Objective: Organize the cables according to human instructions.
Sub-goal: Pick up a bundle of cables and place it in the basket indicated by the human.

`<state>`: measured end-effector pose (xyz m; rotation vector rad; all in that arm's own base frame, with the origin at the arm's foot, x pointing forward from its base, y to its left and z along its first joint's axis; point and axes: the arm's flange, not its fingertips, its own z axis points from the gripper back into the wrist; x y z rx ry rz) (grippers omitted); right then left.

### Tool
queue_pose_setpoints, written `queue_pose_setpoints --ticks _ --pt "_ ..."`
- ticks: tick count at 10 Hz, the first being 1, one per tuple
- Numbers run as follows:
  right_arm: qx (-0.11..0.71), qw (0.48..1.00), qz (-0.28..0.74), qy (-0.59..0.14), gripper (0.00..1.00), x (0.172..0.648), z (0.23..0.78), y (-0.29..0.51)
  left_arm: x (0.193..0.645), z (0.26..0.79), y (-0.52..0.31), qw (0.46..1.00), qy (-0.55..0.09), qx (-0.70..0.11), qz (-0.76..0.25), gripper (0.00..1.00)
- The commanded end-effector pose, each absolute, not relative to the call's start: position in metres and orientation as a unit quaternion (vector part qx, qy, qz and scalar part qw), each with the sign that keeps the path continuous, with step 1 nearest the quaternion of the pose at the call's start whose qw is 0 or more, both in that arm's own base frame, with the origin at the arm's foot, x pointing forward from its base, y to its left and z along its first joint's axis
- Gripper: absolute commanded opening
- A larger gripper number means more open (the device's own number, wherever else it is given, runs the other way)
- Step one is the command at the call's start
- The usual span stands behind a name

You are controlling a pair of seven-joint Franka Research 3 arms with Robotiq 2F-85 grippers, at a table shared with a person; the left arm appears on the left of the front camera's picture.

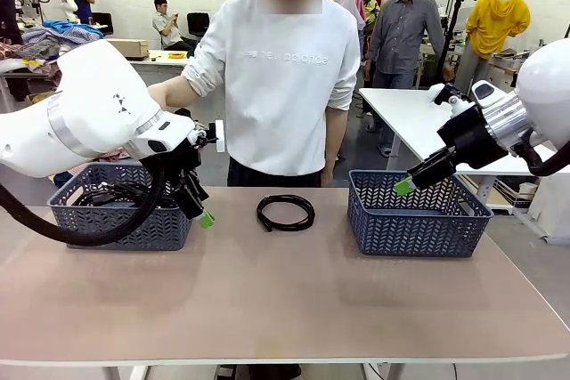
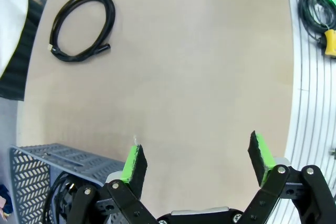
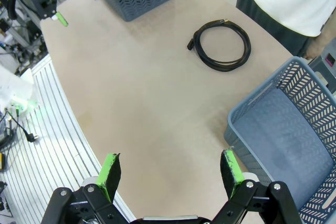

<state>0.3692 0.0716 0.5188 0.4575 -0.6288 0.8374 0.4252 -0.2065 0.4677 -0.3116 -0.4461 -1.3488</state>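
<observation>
Front view: one thin black cable (image 1: 286, 213), wound in a flat round coil, lies on the worktop (image 1: 267, 300); both claws, left (image 2: 194, 161) and right (image 3: 170, 171), stand released, grasping nothing.

Bright, even overhead light; wrist views bend at edges.

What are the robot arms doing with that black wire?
Nothing is being held right now. One coiled black cable lies on the table between two grey baskets. The left gripper hangs open by the left basket, which already has cables inside. The right gripper is open too, near the empty right basket. A person in a white top stands across the table.
</observation>
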Motion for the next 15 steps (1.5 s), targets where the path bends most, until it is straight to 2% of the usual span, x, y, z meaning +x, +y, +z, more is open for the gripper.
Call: queue_pose_setpoints --ticks 1,11,15 --pt "0.229 0.831 0.403 -0.307 1.0 0.372 0.516 0.071 0.425 0.47 -0.206 0.745 -0.201 -0.14 -0.62 1.0" --pt "0.229 0.831 0.403 -0.307 1.0 0.372 0.516 0.071 0.425 0.468 -0.207 0.747 -0.204 -0.142 -0.617 1.0" --pt "0.229 0.831 0.403 -0.307 1.0 0.372 0.516 0.071 0.481 0.467 -0.265 0.633 -0.164 -0.073 -0.753 1.0"
